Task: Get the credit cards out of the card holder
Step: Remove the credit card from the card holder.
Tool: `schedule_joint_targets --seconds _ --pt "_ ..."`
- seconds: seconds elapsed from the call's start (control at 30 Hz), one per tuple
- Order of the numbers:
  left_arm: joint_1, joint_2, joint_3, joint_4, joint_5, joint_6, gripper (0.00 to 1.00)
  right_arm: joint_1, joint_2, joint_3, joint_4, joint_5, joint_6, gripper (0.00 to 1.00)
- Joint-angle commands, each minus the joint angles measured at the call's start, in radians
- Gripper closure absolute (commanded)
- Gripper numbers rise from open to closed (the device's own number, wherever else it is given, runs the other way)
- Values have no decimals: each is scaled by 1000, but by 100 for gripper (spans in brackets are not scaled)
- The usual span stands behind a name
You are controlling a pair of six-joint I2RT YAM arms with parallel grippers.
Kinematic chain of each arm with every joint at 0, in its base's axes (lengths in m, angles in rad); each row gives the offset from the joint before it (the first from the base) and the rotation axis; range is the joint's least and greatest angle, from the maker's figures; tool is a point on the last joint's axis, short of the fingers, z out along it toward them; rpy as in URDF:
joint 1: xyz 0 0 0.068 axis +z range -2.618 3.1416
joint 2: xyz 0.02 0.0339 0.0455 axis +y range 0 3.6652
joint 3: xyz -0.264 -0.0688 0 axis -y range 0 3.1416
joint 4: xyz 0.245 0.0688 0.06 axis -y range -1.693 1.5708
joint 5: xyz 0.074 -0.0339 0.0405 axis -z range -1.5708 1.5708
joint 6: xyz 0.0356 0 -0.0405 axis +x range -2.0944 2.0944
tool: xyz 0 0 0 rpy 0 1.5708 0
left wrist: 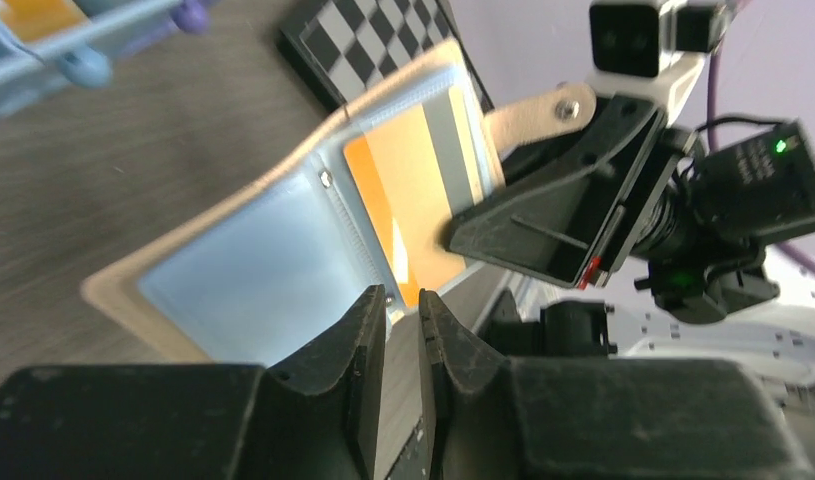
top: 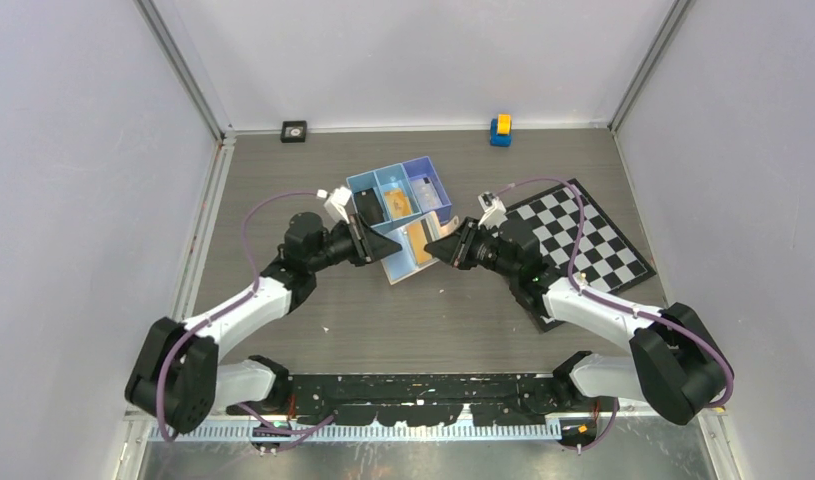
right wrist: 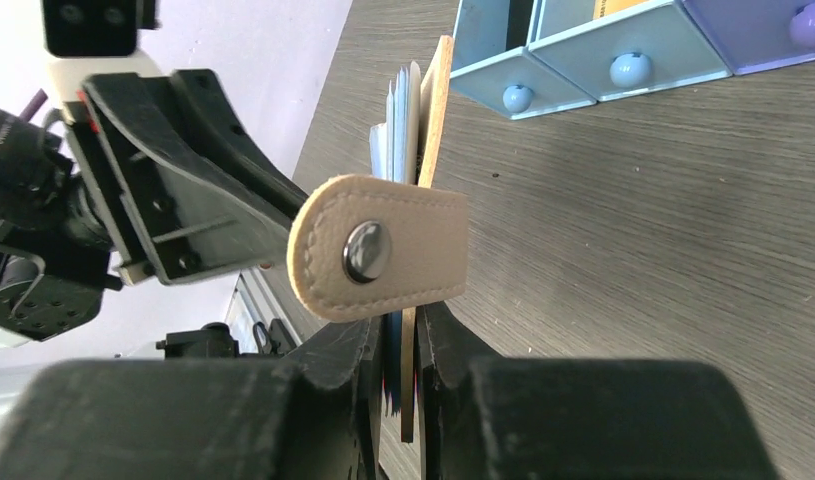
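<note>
The tan card holder (top: pixel 411 252) is held open and upright by my right gripper alone, just in front of the blue tray. Its pale blue sleeves face my left wrist camera (left wrist: pixel 243 270). An orange card (left wrist: pixel 413 190) sits in the right sleeve and also shows from above (top: pixel 419 243). My right gripper (top: pixel 435 250) is shut on the holder's edge under the snap tab (right wrist: pixel 383 250), with the cover and sleeves pinched between its jaws (right wrist: pixel 403 330). My left gripper (top: pixel 391 245) is nearly shut at the holder's lower edge (left wrist: pixel 403 300). The holder's edge shows in its narrow gap.
The blue three-compartment tray (top: pixel 368 183) stands behind the holder, with a dark thing and an orange thing inside. A checkerboard mat (top: pixel 583 240) lies at the right. A yellow-and-blue block (top: pixel 500 130) and a small black square (top: pixel 294 131) sit by the back wall.
</note>
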Motion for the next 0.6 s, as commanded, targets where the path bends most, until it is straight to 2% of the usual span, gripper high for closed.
schedule_joint_targets --seconds 0.0,0.23,0.4,0.57 --pt "-21 79 44 174 119 -46 79 7 -20 26 113 -3 7 99" --pt "-21 154 46 239 145 -107 68 6 5 -14 273 -59 103 99" --pt "-15 174 33 331 177 -157 68 6 47 -21 362 -101 162 99" --pt "2 173 7 438 200 -213 73 6 78 -20 401 -120 186 99"
